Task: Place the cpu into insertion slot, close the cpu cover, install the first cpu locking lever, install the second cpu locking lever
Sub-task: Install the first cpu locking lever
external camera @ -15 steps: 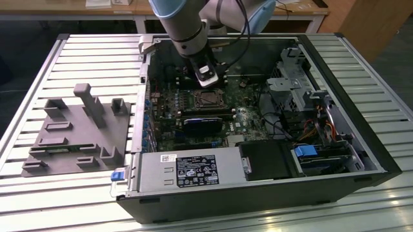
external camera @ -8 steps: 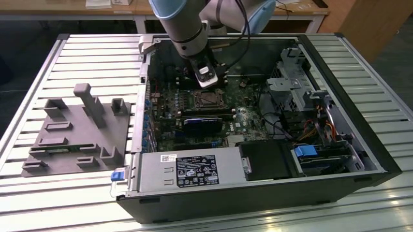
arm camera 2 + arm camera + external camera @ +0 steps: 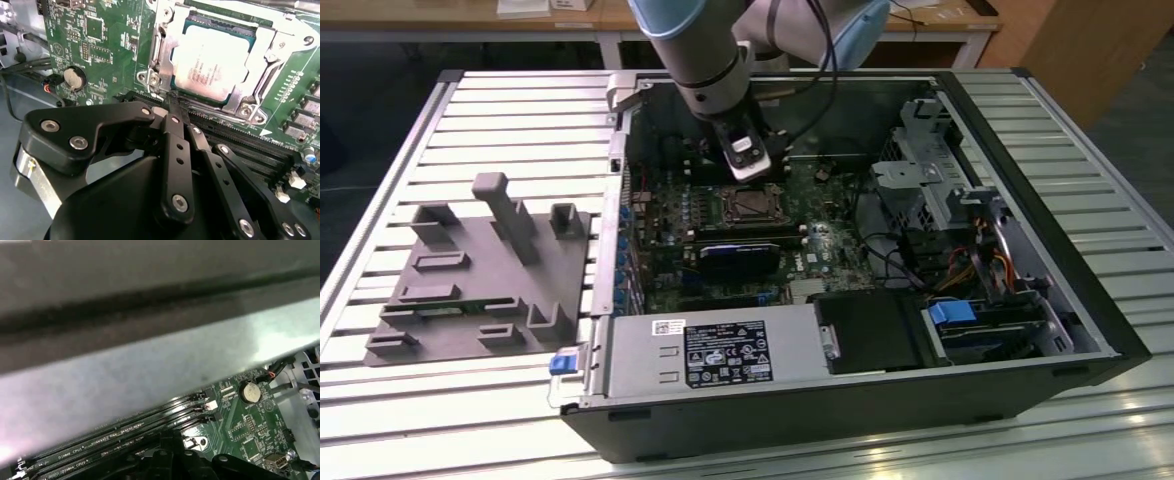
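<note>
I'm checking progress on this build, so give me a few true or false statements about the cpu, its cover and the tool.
The cpu sits in the slot. True.
The tool is outside the case. False: it is inside the case, by the slot.
The cover stands upright. False: it lies flat around the cpu.
A coin cell sits on the board. True.

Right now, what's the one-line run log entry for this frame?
cpu: seated in insertion slot | cpu cover: lying over it | gripper: shut, tip at cover's edge beside memory slots
</note>
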`<state>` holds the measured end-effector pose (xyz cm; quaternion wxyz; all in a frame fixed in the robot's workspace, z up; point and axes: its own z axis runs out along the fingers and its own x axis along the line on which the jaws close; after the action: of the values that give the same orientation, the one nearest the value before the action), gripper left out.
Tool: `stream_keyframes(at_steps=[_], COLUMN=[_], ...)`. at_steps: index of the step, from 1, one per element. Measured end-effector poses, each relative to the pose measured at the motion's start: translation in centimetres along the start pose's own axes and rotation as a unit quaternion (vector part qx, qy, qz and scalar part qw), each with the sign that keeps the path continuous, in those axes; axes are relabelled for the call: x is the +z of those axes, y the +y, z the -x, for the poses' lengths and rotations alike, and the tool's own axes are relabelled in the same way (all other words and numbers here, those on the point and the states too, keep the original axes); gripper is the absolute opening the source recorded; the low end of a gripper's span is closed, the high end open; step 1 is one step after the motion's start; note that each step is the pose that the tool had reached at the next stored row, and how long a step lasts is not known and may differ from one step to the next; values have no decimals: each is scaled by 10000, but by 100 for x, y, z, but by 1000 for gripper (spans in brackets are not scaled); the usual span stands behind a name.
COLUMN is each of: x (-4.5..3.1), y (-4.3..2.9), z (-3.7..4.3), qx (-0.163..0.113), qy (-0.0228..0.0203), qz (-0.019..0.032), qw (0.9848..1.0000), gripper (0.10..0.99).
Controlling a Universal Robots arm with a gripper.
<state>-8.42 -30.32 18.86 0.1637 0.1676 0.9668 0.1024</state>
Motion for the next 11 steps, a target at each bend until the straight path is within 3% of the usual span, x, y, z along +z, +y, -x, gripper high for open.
stream_keyframes(at_steps=[11], x=[-213], y=[57], z=[65], qx=[0], qy=[0], qz=[-2], qw=[10000], gripper=[102])
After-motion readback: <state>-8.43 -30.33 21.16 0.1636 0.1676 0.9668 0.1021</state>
